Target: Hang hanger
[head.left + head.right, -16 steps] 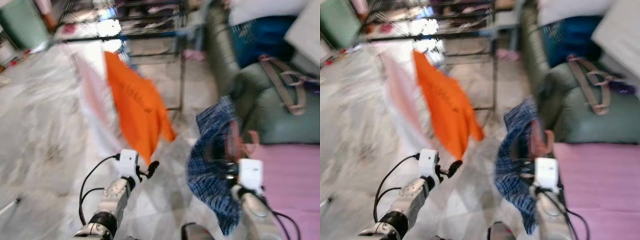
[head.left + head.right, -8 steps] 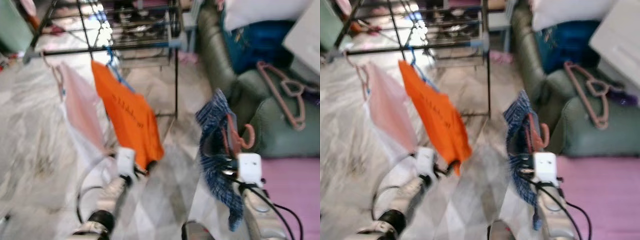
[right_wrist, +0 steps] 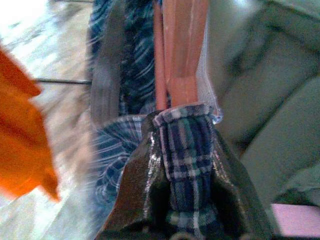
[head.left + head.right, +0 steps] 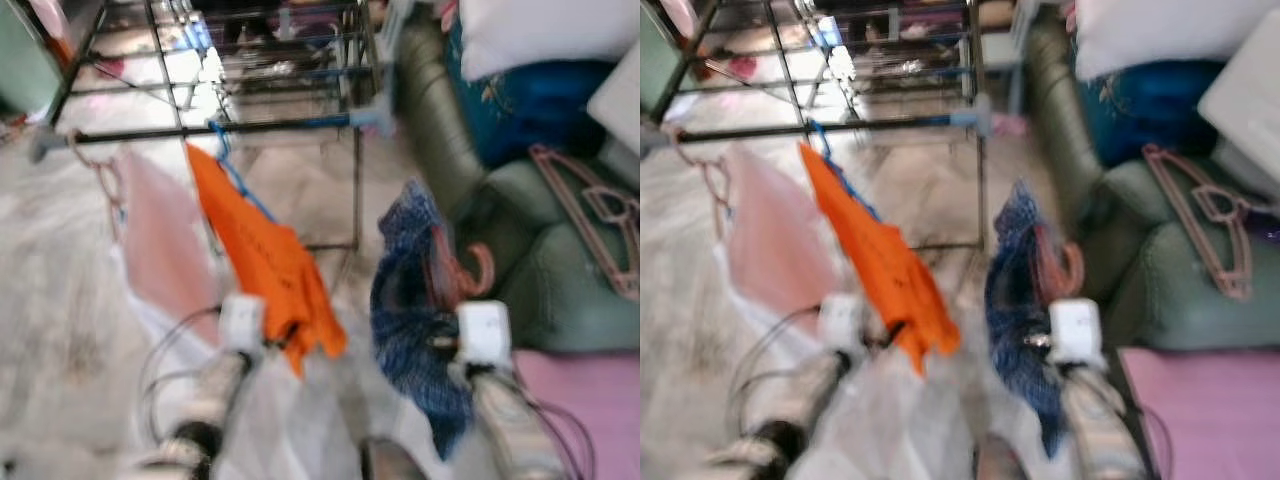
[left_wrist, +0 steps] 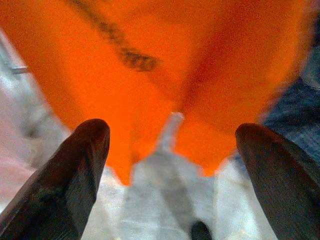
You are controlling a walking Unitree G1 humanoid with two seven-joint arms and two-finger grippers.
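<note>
Right wrist view shows the right claw (image 3: 187,200) clamped on a blue plaid garment (image 3: 187,165) wrapped about a reddish hanger (image 3: 180,55), whose hook (image 4: 478,272) rises above that claw in the left eye view; a green sofa (image 4: 560,290) sits just beyond it, with another pink hanger (image 4: 600,215) lying on the cushions; the left claw (image 5: 172,165) has its fingers (image 5: 75,170) spread wide and holds nothing, an orange cloth (image 5: 165,65) hanging just ahead of it from the drying rack's rail (image 4: 200,130), beside a pale pink garment (image 4: 165,250).
</note>
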